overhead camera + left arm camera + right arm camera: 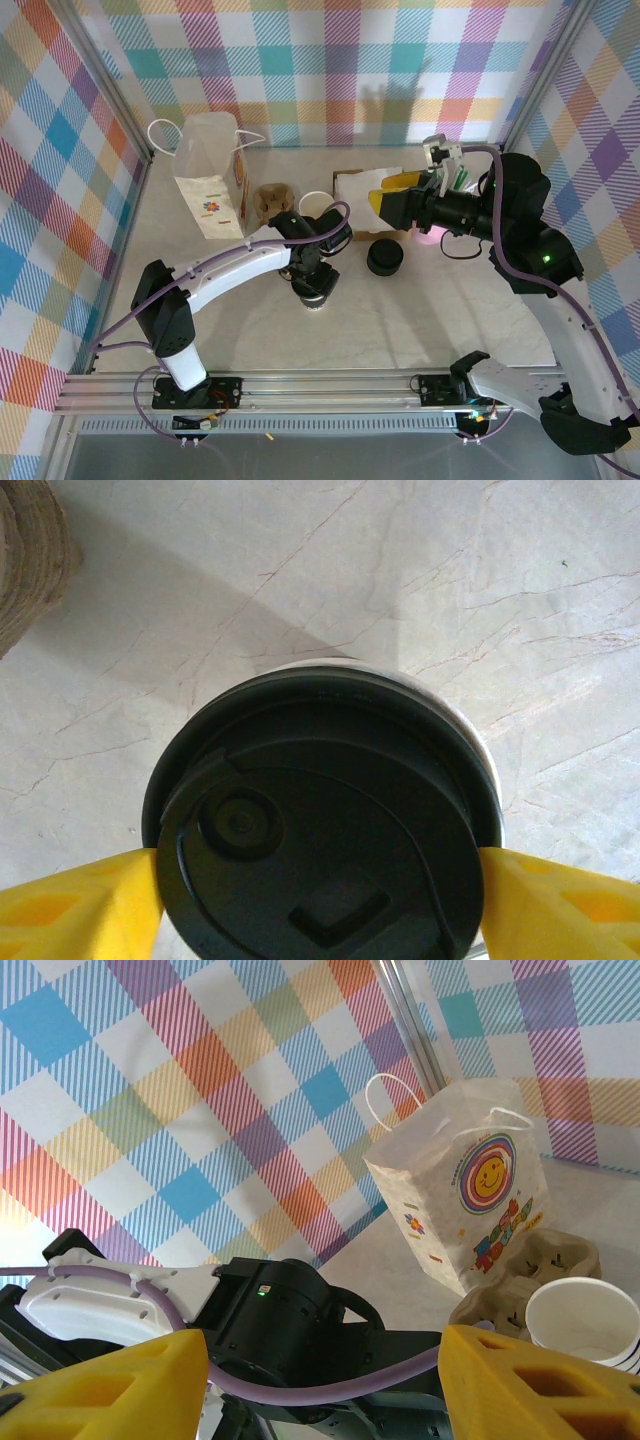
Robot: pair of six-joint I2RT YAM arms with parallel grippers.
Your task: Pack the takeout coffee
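Takeout coffee [452, 708]: white paper cup, capped by round glossy black plastic lid [320, 830].
Left gripper [320, 875]: lid flanked by yellow fingers [80, 910]; clamping cannot be told.
Right gripper [320, 1380]: fingers spread, nothing clasped.

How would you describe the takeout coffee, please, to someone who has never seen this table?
Start at the white paper bag at the table's back left, then come toward the middle, nearer than the stack of open cups. The takeout coffee stands between the left hand's yellow fingers; it alone wears a black lid.
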